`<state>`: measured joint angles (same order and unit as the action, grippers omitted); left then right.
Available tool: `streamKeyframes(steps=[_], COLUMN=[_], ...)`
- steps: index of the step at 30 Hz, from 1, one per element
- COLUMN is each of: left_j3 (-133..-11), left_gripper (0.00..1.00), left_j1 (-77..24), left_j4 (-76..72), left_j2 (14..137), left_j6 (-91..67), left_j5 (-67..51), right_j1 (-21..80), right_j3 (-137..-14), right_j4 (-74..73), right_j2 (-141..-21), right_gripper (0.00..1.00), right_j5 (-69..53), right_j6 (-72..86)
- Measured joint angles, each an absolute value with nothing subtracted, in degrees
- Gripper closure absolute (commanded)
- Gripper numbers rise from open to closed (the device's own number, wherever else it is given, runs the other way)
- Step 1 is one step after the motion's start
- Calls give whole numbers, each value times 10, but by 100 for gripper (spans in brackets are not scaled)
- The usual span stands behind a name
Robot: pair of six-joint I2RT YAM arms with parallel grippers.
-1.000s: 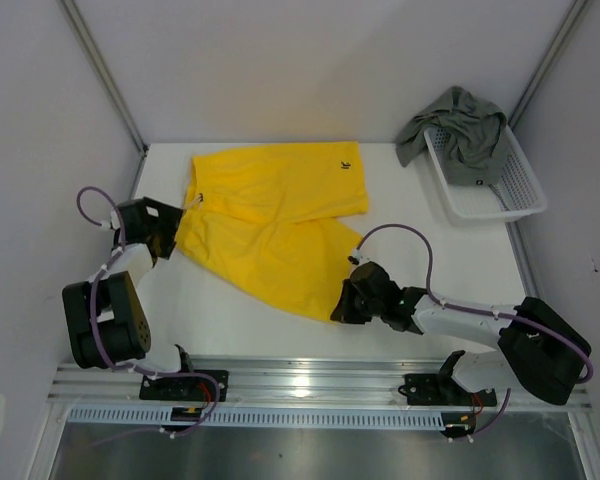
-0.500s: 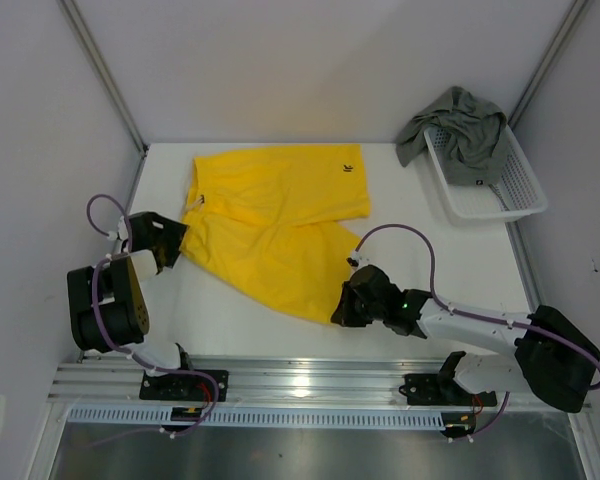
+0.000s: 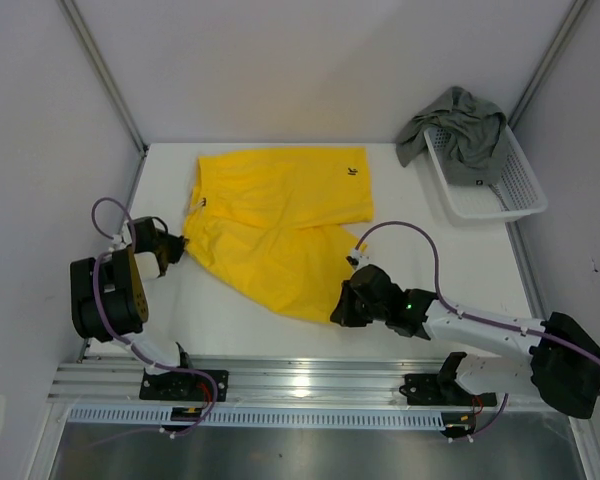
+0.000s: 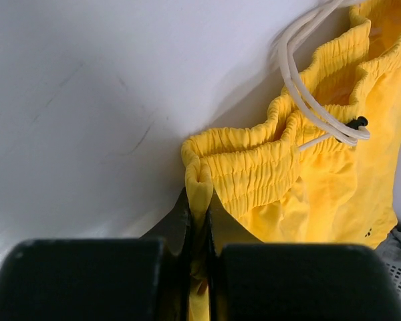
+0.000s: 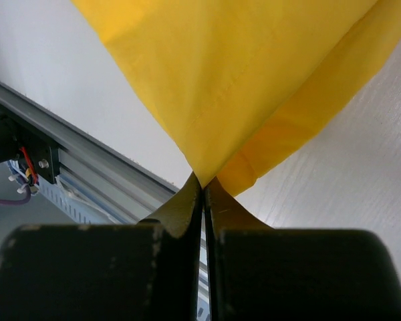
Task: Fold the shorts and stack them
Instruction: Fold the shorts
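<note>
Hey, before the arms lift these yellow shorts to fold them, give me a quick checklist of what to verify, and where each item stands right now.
1. Waistband of the yellow shorts pinched in the shut left gripper: ok.
2. Near leg's hem corner pinched in the shut right gripper: ok.
3. White drawstring clear of the left fingers: ok.
4. Both cloth layers caught in the right grip: cannot tell.
5. Fold path clear of the grey-green shorts, which are draped over the white basket at the far right corner: ok.

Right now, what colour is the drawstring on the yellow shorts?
The drawstring is white, dark at its end; best seen in the left wrist view.
</note>
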<state>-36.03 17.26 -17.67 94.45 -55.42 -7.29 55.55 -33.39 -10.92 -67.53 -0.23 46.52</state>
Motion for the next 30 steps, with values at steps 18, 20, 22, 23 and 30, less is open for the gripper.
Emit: streamKeyframes(steps=[18, 20, 22, 23, 30], left_j3=[-319, -318, -319, -319, -378], left_gripper=[100, 100, 100, 100, 100], left_j1=[173, 173, 173, 173, 173], left_j4=[185, 213, 234, 239, 291], left_j2=[644, 600, 556, 542, 504], left_j6=[-546, -550, -558, -561, -602], left_j5=[-30, -29, -24, -21, -3], right_j1=[580, 578, 572, 569, 505], right_j3=[-388, -413, -450, -464, -576], right_j4=[-283, -305, -319, -321, -319], right_j2=[-456, -451, -457, -462, -537], right_gripper=[100, 100, 100, 100, 100], right_j5=[77, 91, 103, 107, 104], right_j6=[467, 461, 446, 441, 372])
